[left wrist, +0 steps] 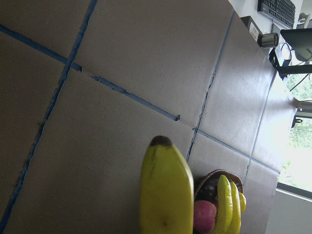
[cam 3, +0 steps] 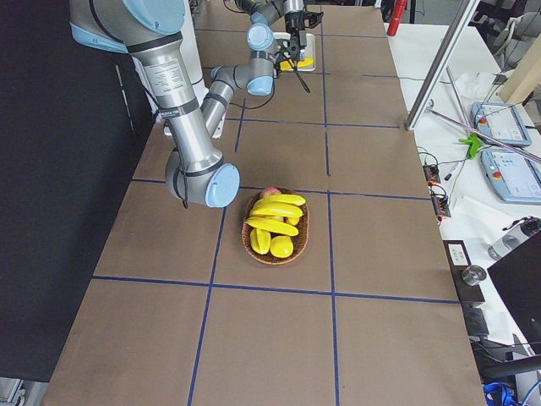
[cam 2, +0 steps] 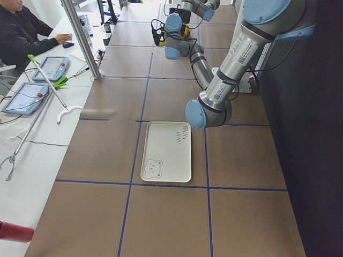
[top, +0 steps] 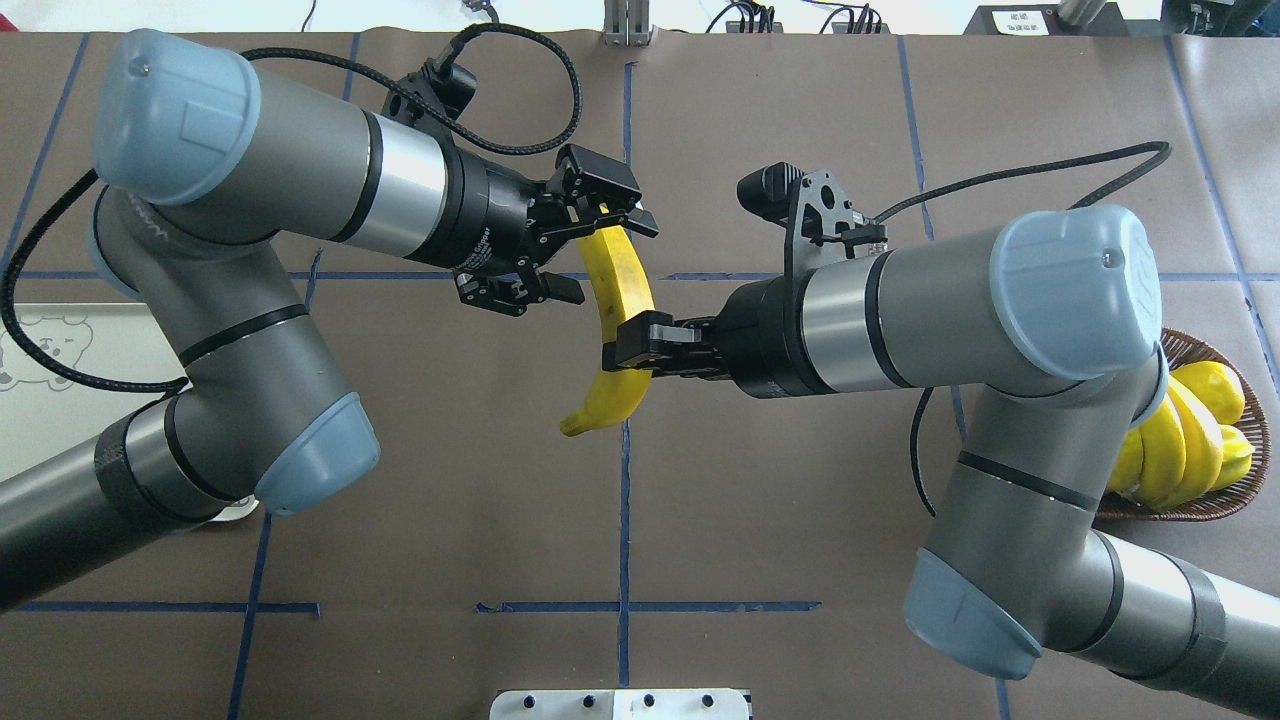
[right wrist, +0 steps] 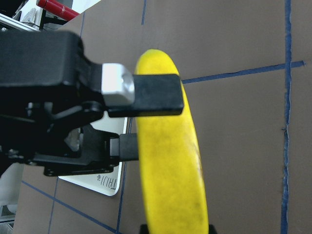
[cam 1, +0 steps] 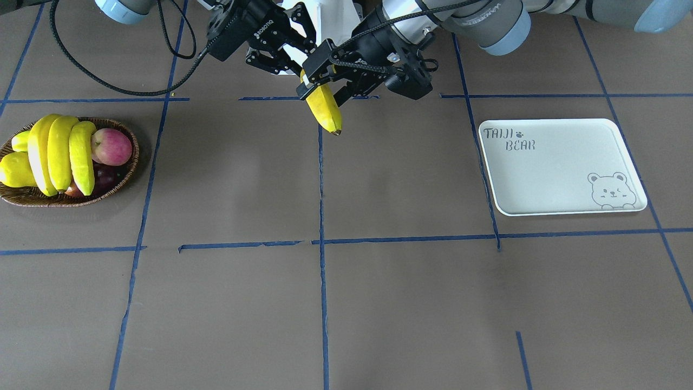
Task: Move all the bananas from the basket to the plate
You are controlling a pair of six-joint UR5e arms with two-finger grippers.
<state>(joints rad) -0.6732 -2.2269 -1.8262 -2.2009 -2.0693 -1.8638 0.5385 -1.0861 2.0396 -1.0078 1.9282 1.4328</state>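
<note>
A smooth, curved yellow banana [top: 625, 288] hangs in the air over the middle of the table [cam 1: 406, 303], between basket and plate and well apart from both, held by the right gripper alone. The right gripper [top: 632, 356] has its black fingers clamped across the banana's lower body; in the right wrist view a fingertip shows at each edge of the fruit. The left gripper [top: 610, 258] is wide open around the other end, with one silver-backed black finger on one side of the peel and the other on the opposite side, not yet clamped on it. The banana's blunt, dark-brown tip sticks out past the left gripper's fingers and points down and away from the robot. The oval basket [cam 1: 54, 201], brown woven wicker with a braided rim, sits at the robot's right end of the table. The other bananas [cam 1: 59, 151], three long glossy ones, lie side by side across its top. Beside them are a round red-pink apple [cam 1: 112, 146], plump shorter yellow fruits [cam 1: 13, 170] and something dark underneath that is too shaded to identify. The plate [cam 1: 563, 162], a flat whitish rectangle with rounded corners and a raised rim, lies at the robot's left end, with grey "TAIJI BEAR" lettering in one corner and a bear cartoon in the opposite one. The table is matte brown, crossed by thin blue tape lines that are torn in places.
</note>
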